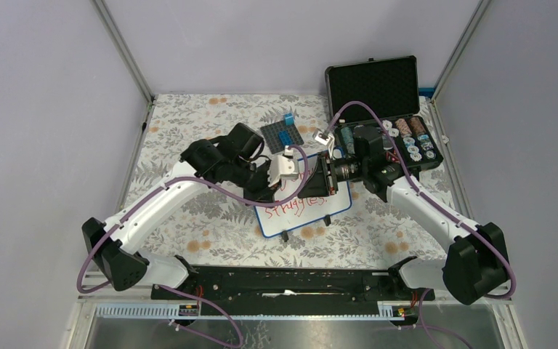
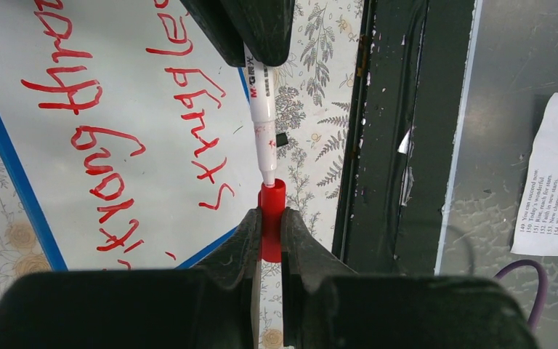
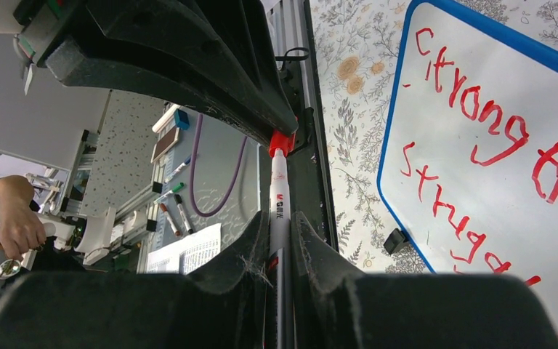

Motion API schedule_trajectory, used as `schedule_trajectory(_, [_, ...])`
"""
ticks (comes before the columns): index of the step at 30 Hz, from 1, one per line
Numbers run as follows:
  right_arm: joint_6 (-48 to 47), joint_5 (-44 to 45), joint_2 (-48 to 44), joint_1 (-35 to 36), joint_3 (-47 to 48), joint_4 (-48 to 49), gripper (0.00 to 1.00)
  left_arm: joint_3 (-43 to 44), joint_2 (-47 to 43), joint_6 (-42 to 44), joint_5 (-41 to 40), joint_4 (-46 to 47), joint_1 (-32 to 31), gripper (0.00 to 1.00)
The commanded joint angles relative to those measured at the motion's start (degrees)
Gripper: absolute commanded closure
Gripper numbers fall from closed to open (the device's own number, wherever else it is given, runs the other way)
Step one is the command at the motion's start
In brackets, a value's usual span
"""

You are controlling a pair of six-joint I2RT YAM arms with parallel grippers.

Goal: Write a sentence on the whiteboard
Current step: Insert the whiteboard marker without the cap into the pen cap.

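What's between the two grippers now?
The marker: its white barrel runs from the right gripper to the red cap held in the left gripper, tip at the cap's mouth. Left wrist view shows it.

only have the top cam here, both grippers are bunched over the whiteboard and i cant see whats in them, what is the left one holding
Observer: The left gripper is shut on a red marker cap, with the cap's open end facing away from the gripper.
Operator: ok and the right
Observer: The right gripper is shut on the white marker, gripped along its barrel, nib end toward the cap.
Operator: is it capped yet
Observer: Not fully. In the left wrist view the nib sits right at the cap's mouth, and the narrow neck behind it is exposed.
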Motion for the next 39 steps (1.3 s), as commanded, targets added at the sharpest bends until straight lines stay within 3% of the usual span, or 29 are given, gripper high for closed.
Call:
schedule_trajectory(1, [-1.3,1.5,0.2,0.8,2.3,-0.3,1.0,2.5,0.4,-1.3,0.7,1.8,-0.4,1.0])
schedule_trajectory(9, [-3.6,3.5,1.3,2.6,2.1,-2.7,1.0,3.5,1.4,-3.8,1.1,3.4,-0.4,1.0])
schedule_trajectory(27, [7.7,1.9,5.1,6.0,-3.7,15.1,1.0,7.1,5.3,-8.7,0.2,7.0,-0.4,1.0])
schedule_trajectory(39, [10.3,2.5,5.4,5.5,-2.9,17.3,1.0,11.1,3.7,-6.2,-2.4,2.7,-0.4,0.59])
